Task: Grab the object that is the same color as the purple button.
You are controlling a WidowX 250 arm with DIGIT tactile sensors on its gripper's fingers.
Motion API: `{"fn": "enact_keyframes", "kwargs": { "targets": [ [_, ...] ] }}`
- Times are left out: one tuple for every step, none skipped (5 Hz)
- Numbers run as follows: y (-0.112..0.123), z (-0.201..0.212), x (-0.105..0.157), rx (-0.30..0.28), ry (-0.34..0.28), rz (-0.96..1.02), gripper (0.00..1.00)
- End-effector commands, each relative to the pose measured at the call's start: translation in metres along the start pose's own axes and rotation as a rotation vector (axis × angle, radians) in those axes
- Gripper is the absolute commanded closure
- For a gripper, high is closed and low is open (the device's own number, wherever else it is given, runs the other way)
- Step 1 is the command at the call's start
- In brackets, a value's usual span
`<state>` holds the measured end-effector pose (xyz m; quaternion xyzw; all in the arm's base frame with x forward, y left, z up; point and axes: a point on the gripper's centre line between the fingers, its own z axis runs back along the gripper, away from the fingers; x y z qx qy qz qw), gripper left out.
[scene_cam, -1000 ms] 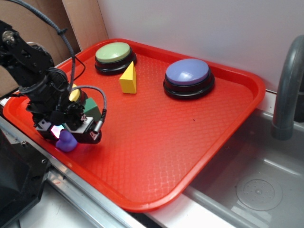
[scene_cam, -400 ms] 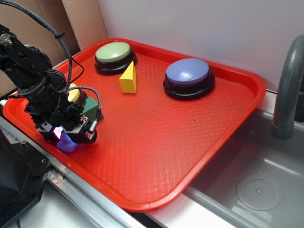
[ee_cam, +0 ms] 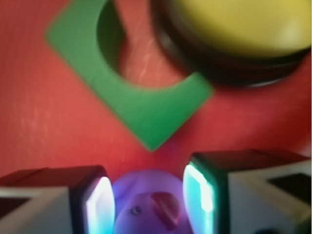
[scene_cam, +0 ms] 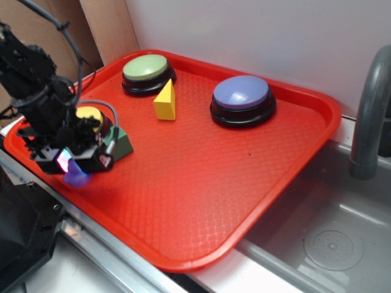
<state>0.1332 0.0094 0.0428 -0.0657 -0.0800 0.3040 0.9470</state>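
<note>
two lit fingers (ee_cam: 100, 207) of the gripper (scene_cam: 72, 163) are clamping the purple duck (ee_cam: 146, 202) just in front of the green block (ee_cam: 141, 100), far across the tray (scene_cam: 201, 183) from the purple button (scene_cam: 242, 93), and i'd be lifting slowly, straight up.

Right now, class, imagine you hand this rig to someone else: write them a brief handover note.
Gripper: fingers either side of the purple duck toy, apparently closed on it; wrist view blurred.
Positions: duck at the tray's near-left edge, beside the green block and yellow button. Purple button sits far right.
Done: matching object reached and straddled.
Left: confirm the grip, then lift.
</note>
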Motion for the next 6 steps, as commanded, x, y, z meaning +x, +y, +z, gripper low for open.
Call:
{"fn": "enact_keyframes", "kwargs": {
  "targets": [
    [-0.023,0.066,0.026,-0.017,-0.064,0.053,1.0],
    [-0.038,0.089,0.04,-0.028,-0.035,0.001,1.0],
    [-0.062,0.119,0.055,-0.049,-0.039,-0.115,1.0],
    [-0.081,0.142,0.064,-0.068,-0.057,-0.192,1.0],
    [-0.088,0.15,0.074,-0.078,-0.057,-0.227,1.0],
    [-0.078,0.138,0.082,0.043,-0.017,-0.275,1.0]
  ]
}}
